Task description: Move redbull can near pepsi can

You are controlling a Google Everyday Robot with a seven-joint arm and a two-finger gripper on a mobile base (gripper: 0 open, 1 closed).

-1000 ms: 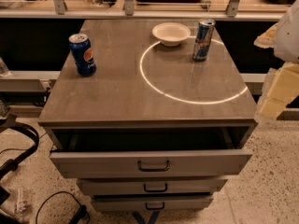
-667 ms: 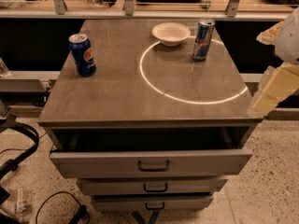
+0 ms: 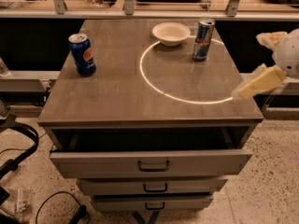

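The redbull can point(image 3: 203, 39), slim, blue and silver, stands upright at the back right of the grey cabinet top point(image 3: 121, 92). The pepsi can point(image 3: 82, 54), wider and dark blue with a round logo, stands upright at the back left. My gripper point(image 3: 257, 82) comes in from the right edge, blurred, over the cabinet's right front corner, well apart from both cans and holding nothing that I can see.
A white bowl point(image 3: 171, 33) sits just left of the redbull can. A bright ring of light point(image 3: 154, 85) lies on the top. The top drawer point(image 3: 152, 160) is pulled open. Cables point(image 3: 18, 153) lie on the floor at the left.
My gripper has swung in leftward and tilted up. The cans and the bowl have not moved.
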